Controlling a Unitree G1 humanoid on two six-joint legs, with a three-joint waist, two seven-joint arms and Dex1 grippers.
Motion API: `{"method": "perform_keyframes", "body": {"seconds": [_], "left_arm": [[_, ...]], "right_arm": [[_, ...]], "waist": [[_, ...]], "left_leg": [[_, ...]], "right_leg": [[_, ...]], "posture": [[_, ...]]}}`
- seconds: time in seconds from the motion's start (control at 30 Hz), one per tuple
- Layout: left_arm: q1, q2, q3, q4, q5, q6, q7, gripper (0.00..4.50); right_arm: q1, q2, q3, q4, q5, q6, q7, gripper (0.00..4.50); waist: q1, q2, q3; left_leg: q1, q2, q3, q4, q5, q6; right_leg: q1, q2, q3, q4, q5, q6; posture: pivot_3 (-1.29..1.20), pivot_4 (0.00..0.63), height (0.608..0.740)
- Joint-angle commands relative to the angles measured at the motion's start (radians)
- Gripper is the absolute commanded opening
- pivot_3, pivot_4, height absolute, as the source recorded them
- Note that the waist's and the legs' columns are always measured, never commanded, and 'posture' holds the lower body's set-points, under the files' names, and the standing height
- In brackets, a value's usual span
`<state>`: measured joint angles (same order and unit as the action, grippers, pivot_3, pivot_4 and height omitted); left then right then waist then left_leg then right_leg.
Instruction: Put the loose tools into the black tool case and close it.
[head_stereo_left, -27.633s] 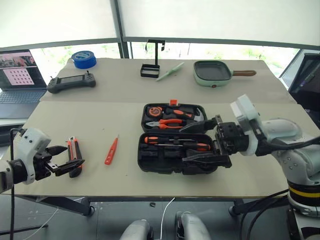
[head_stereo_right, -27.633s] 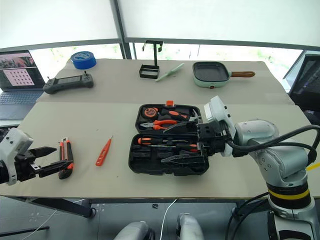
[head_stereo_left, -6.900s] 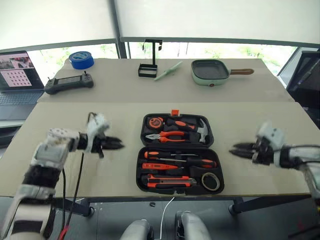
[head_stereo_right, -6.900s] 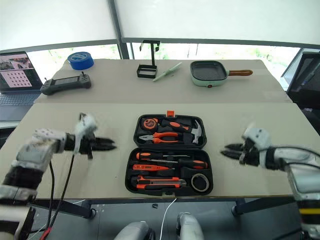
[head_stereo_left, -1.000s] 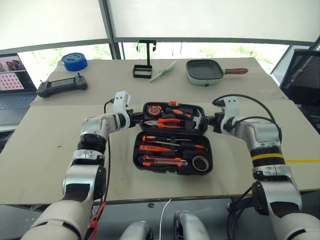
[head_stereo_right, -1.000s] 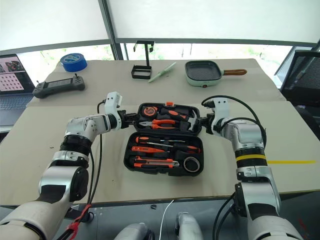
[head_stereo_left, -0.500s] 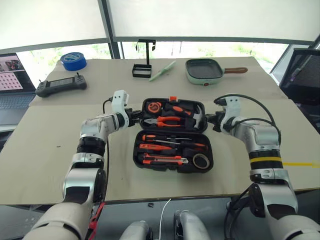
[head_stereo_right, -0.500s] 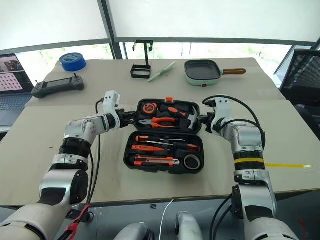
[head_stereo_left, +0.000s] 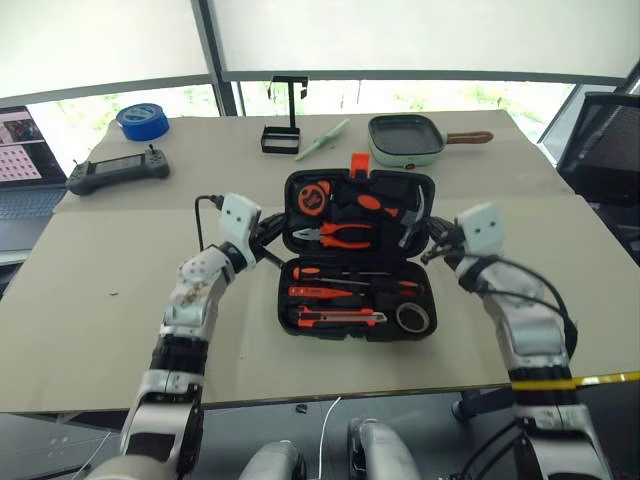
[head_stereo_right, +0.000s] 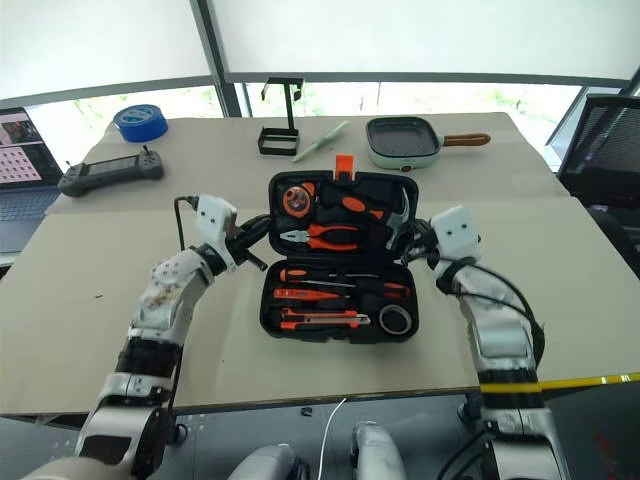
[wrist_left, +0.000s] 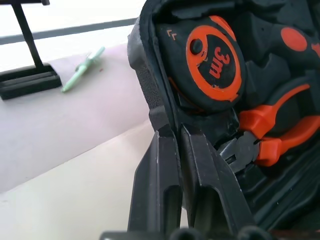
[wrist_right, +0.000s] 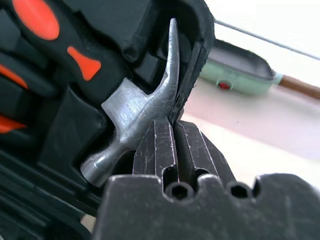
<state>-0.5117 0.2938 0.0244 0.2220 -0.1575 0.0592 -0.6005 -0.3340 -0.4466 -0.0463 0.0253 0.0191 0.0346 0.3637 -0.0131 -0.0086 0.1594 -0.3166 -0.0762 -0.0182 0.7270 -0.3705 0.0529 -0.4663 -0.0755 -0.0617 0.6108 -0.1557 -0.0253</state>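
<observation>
1. Left gripper (wrist_left: 176, 145): your fingers are pinched together on the left rim of the black tool case (head_stereo_left: 357, 252) lid, right by the orange-faced tape measure (wrist_left: 210, 57) seated in it.
2. Right gripper (wrist_right: 175, 131): same on the other side, fingers closed with the lid's right rim between the tips, next to the steel hammer (wrist_right: 135, 117) head.
3. Lid is tilted up off the tabletop (head_stereo_left: 90, 290) between your two grippers, roughly half raised; the orange latch (head_stereo_left: 359, 162) sticks up at its top edge. Orange-handled pliers (head_stereo_left: 345, 233) sit in the lid too.
4. Base half lies flat and open toward you. In its slots: two orange-and-black screwdrivers (head_stereo_left: 350, 272), the slim orange tester screwdriver (head_stereo_left: 318, 292), the utility knife (head_stereo_left: 335, 318) along the front, and the small dark tape roll (head_stereo_left: 411, 317) at the front right corner.
5. Far side of the tabletop: blue tape roll (head_stereo_left: 140, 120), black handheld controller (head_stereo_left: 115, 170), black stand (head_stereo_left: 283, 118), pale green pan (head_stereo_left: 406, 138).
</observation>
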Motion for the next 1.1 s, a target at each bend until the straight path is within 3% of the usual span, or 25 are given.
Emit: {"method": "perform_keyframes", "body": {"seconds": [0.03,0.2,0.57,0.6,0.67,0.7,0.93,1.1], "left_arm": [[0.046,0.01,-0.028,-0.062,0.053,-0.067,0.031,0.0],[0.085,0.023,0.004,-0.083,0.065,-0.083,0.088,0.0],[0.233,0.051,0.031,-0.237,0.029,-0.012,0.121,0.0],[0.244,0.052,0.039,-0.262,0.012,0.004,0.119,0.34],[0.273,0.073,0.056,-0.342,-0.024,0.053,0.098,0.87],[0.288,0.089,0.069,-0.385,-0.045,0.082,0.089,1.26],[0.485,0.292,0.233,-0.633,-0.251,0.354,-0.038,3.83],[0.492,0.445,0.258,-0.519,-0.279,0.357,-0.203,3.83]], "right_arm": [[0.057,-0.011,0.08,-0.029,-0.098,-0.208,0.005,0.04],[0.133,-0.051,0.094,-0.015,-0.175,-0.366,0.0,0.04],[0.315,-0.114,0.079,-0.077,-0.201,-0.512,0.006,0.04],[0.329,-0.121,0.069,-0.107,-0.178,-0.506,0.018,0.0],[0.371,-0.154,0.037,-0.199,-0.095,-0.463,0.068,0.73],[0.396,-0.176,0.022,-0.248,-0.051,-0.43,0.099,0.9],[0.682,-0.375,-0.08,-0.545,0.264,-0.097,0.354,3.3],[0.825,-0.462,-0.076,-0.632,0.354,0.017,0.491,3.3]], "waist": [[0.001,0.0,0.0],[0.0,0.0,0.0],[0.0,-0.002,-0.005],[0.0,-0.002,-0.005],[0.0,-0.002,-0.005],[-0.001,-0.002,-0.005],[0.006,-0.004,-0.003],[0.029,-0.005,-0.002]], "left_leg": [[0.003,0.001,0.0,-0.001,0.0,0.0],[0.014,0.001,0.004,-0.009,0.0,0.0],[0.017,0.005,0.007,-0.015,0.0,0.0],[0.018,0.005,0.007,-0.015,0.0,0.0],[0.018,0.005,0.008,-0.015,0.0,0.0],[0.017,0.005,0.008,-0.015,0.0,0.0],[0.014,0.006,0.006,-0.016,-0.001,0.002],[0.015,0.006,0.005,-0.015,-0.003,0.005]], "right_leg": [[0.003,0.0,0.002,0.0,0.0,0.0],[0.009,0.001,0.014,0.0,-0.001,0.001],[0.009,0.007,0.019,-0.002,-0.001,0.0],[0.009,0.007,0.02,-0.002,-0.001,0.0],[0.009,0.007,0.021,-0.001,-0.001,0.0],[0.008,0.007,0.021,-0.001,-0.001,0.0],[0.006,0.009,0.02,-0.003,-0.001,0.0],[0.009,0.008,0.019,-0.006,-0.002,0.001]], "posture": [[0.0,0.15,0.74],[0.0,0.15,0.74],[0.0,0.15,0.74],[0.0,0.15,0.74],[0.0,0.15,0.74],[0.0,0.15,0.74],[0.0,0.15,0.74],[0.0,0.15,0.74]]}}
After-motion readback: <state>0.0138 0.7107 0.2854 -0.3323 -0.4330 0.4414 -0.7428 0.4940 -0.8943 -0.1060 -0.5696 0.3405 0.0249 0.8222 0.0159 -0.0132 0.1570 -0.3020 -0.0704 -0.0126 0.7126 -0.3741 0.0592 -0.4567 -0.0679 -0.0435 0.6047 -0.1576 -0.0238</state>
